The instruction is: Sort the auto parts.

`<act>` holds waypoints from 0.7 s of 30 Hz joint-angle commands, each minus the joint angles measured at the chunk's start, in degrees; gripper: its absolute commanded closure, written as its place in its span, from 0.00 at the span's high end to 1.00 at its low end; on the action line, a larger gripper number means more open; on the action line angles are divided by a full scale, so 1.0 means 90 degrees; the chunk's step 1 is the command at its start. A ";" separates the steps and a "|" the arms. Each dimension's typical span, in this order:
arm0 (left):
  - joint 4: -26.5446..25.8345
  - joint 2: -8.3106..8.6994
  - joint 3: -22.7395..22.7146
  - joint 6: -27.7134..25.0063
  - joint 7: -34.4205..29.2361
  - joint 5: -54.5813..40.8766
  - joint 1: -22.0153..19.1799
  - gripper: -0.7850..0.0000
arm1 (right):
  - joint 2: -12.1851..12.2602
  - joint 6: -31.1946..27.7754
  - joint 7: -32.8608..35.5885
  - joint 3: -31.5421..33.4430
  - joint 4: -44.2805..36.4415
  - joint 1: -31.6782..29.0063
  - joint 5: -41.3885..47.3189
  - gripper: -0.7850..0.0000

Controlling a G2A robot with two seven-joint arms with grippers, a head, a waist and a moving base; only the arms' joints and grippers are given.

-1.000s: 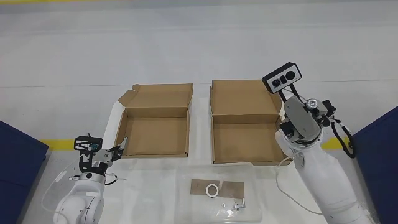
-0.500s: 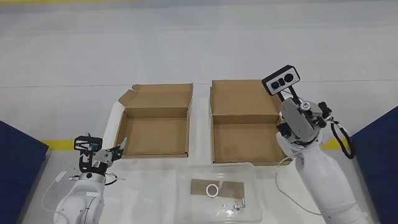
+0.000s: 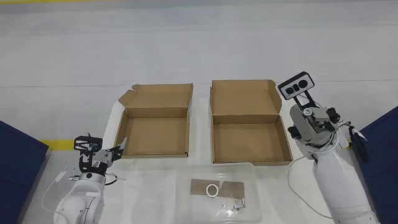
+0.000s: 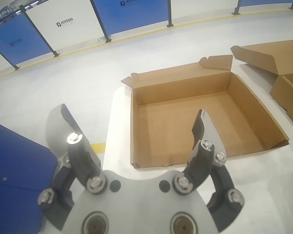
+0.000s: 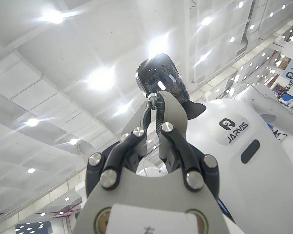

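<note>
- Pale factory floor (image 3: 186, 37) all round, and up front a white worktop (image 3: 155, 174) with two open cardboard boxes side by side across its middle: the left box (image 3: 155, 135) and the right box (image 3: 249, 142).
- Down at the near edge sits a clear tray (image 3: 186, 194) holding a cardboard strip (image 3: 229, 186), a white ring (image 3: 212, 190) and some small metal parts (image 3: 231, 206).
- By the left box's near-left corner waits the left gripper (image 4: 131, 109), jaws spread wide, nothing between them.
- At the worktop's right edge, beside the right box, the right gripper (image 5: 156, 103) points up at the ceiling, fingers closed on what looks like a small screw (image 5: 152, 97), nipped at the very tips.
- Here's the danger: that thin grip. Turning the wrist over toward a box could shake the screw loose, dropping it short onto the worktop or into the wrong box.
</note>
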 commanded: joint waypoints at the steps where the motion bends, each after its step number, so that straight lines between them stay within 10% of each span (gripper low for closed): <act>1: 0.0000 0.0000 0.0000 0.0000 0.0000 0.0000 0.0000 1.00 | 0.0018 0.0050 0.0031 0.0156 0.0004 -0.0092 -0.0063 0.00; 21: 0.0000 0.0000 0.0000 0.0000 0.0000 0.0000 0.0000 1.00 | 0.0332 0.0363 0.0381 0.1658 -0.0024 -0.0691 -0.2640 0.00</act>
